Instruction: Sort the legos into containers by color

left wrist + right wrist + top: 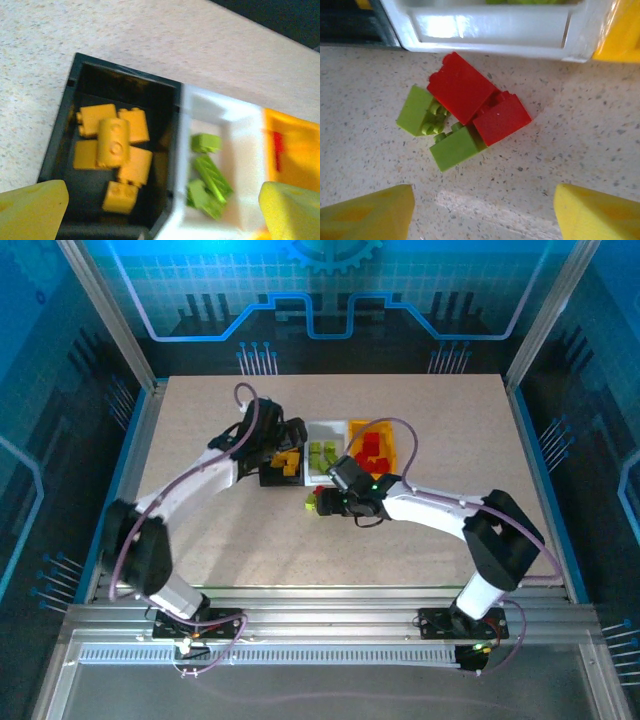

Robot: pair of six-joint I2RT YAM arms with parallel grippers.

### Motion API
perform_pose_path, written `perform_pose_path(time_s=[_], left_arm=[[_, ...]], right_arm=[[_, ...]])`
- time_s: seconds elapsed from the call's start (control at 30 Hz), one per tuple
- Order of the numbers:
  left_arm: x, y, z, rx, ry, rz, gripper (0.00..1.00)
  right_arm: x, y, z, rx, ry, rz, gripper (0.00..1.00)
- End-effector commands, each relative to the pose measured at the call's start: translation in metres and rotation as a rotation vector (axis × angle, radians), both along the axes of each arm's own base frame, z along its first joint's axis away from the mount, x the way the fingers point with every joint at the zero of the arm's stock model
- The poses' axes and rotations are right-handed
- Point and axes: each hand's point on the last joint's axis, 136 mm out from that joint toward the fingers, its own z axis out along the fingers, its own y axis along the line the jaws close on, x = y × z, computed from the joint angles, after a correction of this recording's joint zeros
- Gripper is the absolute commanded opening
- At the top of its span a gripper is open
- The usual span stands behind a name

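Observation:
Three containers stand side by side: a black bin (60,135) holding several yellow-orange legos (112,142), a white bin (225,112) holding several lime green legos (210,175), and a yellow-orange bin (295,150) with red legos inside. My left gripper (162,210) hovers open and empty above the black and white bins. On the table just in front of the white bin (490,25) lie two red legos (462,87) and two green legos (455,147) in a tight cluster. My right gripper (485,215) stands open just short of that cluster, touching none of it.
The bins (322,455) sit mid-table, touching each other, with both arms converging on them. The loose cluster (312,505) lies at the white bin's near side. The speckled table (250,550) is bordered by metal frame rails.

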Motion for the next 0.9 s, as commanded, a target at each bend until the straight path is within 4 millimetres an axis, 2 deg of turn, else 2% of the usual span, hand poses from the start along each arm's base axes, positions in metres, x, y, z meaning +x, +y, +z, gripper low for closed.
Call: perform_pose_path(time_s=[0.0, 0.13, 0.27, 0.47, 0.63, 0.87], left_arm=[[-0.030, -0.013, -0.003, -0.049, -0.013, -0.042, 0.99], [-0.061, -0.007, -0.020, -0.051, 0.016, -0.050, 0.99], [-0.078, -0.001, -0.034, -0.064, 0.037, -0.048, 0.99], [-0.086, 0.002, -0.046, -0.057, 0.061, -0.050, 0.99], [-0.087, 0.004, -0.050, -0.055, 0.064, -0.043, 0.99], [-0.087, 0.003, -0.050, -0.061, 0.066, -0.045, 0.99]], right_arm=[[0.019, 0.011, 0.006, 0.046, -0.013, -0.137, 0.71], [0.028, 0.016, -0.001, 0.060, 0.010, -0.193, 0.68], [0.031, 0.017, -0.013, 0.050, 0.056, -0.223, 0.67], [0.019, 0.020, -0.032, 0.028, 0.122, -0.208, 0.59], [0.009, 0.011, -0.045, -0.016, 0.157, -0.210, 0.52], [0.001, -0.004, -0.047, -0.035, 0.170, -0.209, 0.36]])
